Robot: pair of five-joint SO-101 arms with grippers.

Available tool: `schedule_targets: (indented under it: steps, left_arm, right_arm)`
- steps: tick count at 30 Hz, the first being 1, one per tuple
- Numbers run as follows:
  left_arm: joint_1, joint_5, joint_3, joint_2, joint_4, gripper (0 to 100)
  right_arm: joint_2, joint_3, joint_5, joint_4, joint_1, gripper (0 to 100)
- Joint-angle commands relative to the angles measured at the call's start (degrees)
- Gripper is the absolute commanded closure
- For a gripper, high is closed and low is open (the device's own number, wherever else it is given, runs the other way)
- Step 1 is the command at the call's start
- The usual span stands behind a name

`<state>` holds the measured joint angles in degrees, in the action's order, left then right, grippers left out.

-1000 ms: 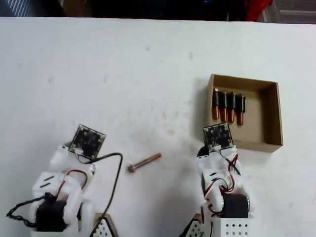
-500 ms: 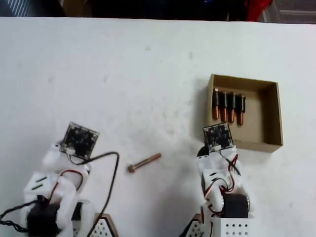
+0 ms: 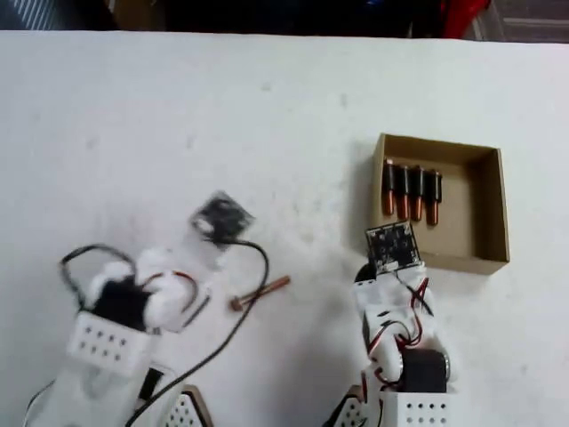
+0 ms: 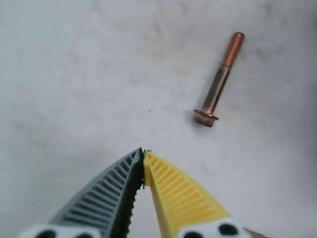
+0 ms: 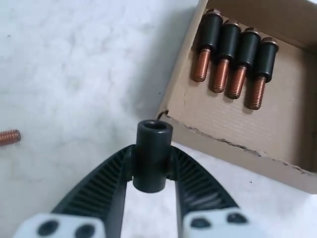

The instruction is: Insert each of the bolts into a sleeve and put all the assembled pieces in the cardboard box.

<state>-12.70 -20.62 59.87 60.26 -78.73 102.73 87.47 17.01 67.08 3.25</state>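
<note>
Ahead of the left gripper, whose fingers are pressed together on nothing, the bolt lies flat on the table, clear of them. The right gripper clamps a sleeve just outside the box, which holds four assembled pieces.

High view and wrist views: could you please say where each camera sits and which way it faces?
High view: fixed overhead, looking down on table, left arm and right arm.
Left wrist view: on left arm, facing the bolt, own shut fingers ahead.
Right wrist view: on right arm, facing cardboard box, own fingers gripping sleeve.
Shared: high and left wrist views both show the bolt.
</note>
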Motion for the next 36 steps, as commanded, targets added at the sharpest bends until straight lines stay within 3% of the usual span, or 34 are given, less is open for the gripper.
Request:
schedule_targets:
  steps: [1,14,18,21,36]
  left_arm:
    - [-6.3,-0.2,-2.5,-6.5,5.4,98]
    - [-16.5,-0.1,-2.7,-24.9,15.2,98]
    - [-18.9,-0.1,-3.3,-29.4,16.7,90]
    - [-19.0,0.0,-5.0,-32.7,16.6,85]
    - [-18.8,-0.1,-18.6,-58.2,16.7,85]
  right_arm:
    - [0.5,-0.6,-0.4,-1.2,0.3,98.2]
    - [0.5,-0.6,-0.4,-1.2,0.3,98.2]
    - [0.5,-0.6,-0.4,-1.2,0.3,98.2]
    - [0.5,-0.6,-0.4,-1.2,0.3,98.2]
    - [0.5,-0.6,-0.4,-1.2,0.0,98.2]
